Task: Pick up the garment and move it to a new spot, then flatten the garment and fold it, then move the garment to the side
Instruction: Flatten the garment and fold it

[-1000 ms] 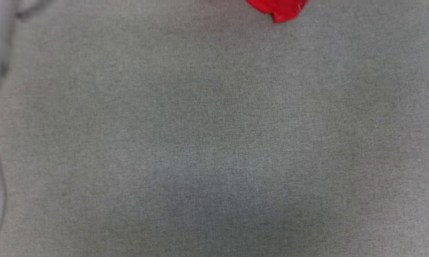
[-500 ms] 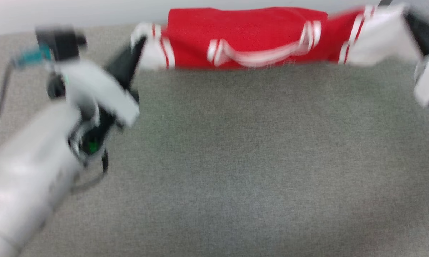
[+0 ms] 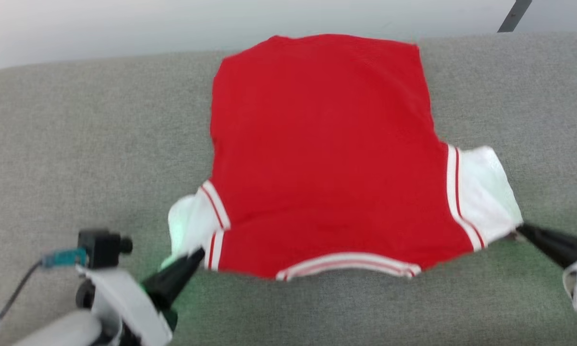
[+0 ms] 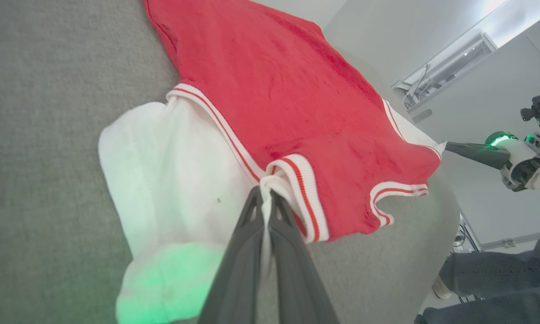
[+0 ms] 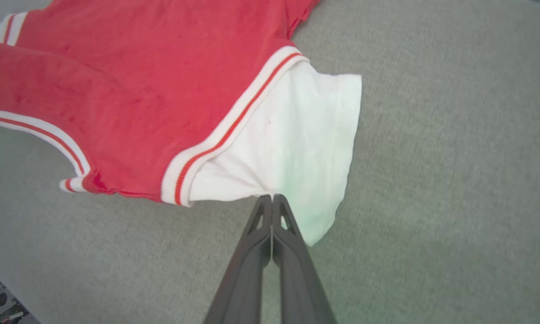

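The garment [image 3: 322, 158], a red jersey with white sleeves and red-and-white trim, is spread plain-side up, its far part on the grey table and its near end held up, collar toward me. My left gripper [image 3: 199, 253] is shut on the garment's shoulder seam beside the left white sleeve [image 4: 171, 180]; white fabric shows pinched between its fingers [image 4: 266, 198]. My right gripper [image 3: 519, 228] is shut on the near edge of the right white sleeve [image 5: 296, 148], its fingertips [image 5: 270, 198] closed on the cloth. The same right gripper [image 4: 449, 146] appears at the garment's far corner in the left wrist view.
Grey cloth covers the table [image 3: 77, 144], whose far edge meets a pale wall [image 3: 125, 24]. A person's dark trouser legs [image 4: 499, 279] stand beyond the table's near edge in the left wrist view. A dark bar [image 3: 514, 17] leans at top right.
The head camera has swung, so the whole picture shifted. The garment, held stretched between both grippers half a second ago, now has its far part on the table, its near end still held up by both grippers.
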Tool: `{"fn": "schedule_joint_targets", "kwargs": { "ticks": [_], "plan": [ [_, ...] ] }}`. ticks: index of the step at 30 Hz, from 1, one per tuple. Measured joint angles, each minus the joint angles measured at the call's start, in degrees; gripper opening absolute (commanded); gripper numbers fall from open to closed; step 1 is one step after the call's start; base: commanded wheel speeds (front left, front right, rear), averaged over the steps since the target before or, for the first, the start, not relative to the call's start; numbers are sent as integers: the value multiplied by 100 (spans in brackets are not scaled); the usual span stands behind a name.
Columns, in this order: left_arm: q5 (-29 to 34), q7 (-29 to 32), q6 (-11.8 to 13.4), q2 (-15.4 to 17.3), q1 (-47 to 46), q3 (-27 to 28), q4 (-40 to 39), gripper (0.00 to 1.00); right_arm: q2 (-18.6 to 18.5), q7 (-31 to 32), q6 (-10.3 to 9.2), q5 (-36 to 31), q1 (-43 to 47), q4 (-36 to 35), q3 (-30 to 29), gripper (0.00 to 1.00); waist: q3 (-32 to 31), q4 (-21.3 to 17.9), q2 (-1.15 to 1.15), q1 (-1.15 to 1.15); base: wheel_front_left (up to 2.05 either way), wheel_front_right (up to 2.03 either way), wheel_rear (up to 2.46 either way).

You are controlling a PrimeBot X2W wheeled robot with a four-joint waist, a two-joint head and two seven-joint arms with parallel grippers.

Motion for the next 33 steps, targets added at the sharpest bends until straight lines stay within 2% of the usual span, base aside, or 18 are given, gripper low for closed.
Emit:
{"fn": "schedule_joint_targets", "kwargs": {
  "ticks": [3, 8, 13, 16, 19, 23, 26, 28, 33],
  "plan": [
    [11, 27, 8, 241, 279, -151, -371, 0, -264, 202, 0, 148, 463, -449, -81, 0, -10, 9, 0, 0, 0, 0, 0],
    [37, 94, 257, 579, 588, -316, -1010, 0, -602, 456, 0, 216, 1122, -965, -310, 0, 11, 9, 0, 0, 0, 0, 0],
    [-74, 227, 566, 976, 878, -431, -1562, 0, -767, 747, 0, 232, 1710, -1426, -516, 0, 55, -23, 0, 0, 0, 0, 0],
    [-82, 208, 680, 1027, 896, -405, -1685, 0, -770, 842, 0, 151, 1997, -1492, -668, 0, 93, -22, 0, 0, 0, 0, 0],
    [62, 326, 787, 888, 872, -476, -1584, 0, -572, 982, 0, -142, 2140, -1357, -840, 0, 117, -14, 0, 0, 0, 0, 0],
    [170, 490, 781, 509, 805, -586, -1172, 0, -52, 1288, 0, -530, 2226, -1081, -969, 0, 148, -17, 0, 0, 0, 0, 0],
    [225, 552, 695, 243, 776, -632, -770, 0, 312, 1484, 0, -764, 2231, -804, -1055, 0, 189, -18, 0, 0, 0, 0, 0],
    [343, 617, 638, 67, 723, -660, -471, 0, 455, 1591, 10, -1134, 2219, -628, -1076, 0, 212, 7, 0, 0, 0, 0, 0],
    [387, 630, 435, -207, 654, -680, -4, 0, 784, 1638, 47, -1469, 2243, -311, -1230, 0, 275, 71, 0, 0, 0, 0, 0]
  ]
}}
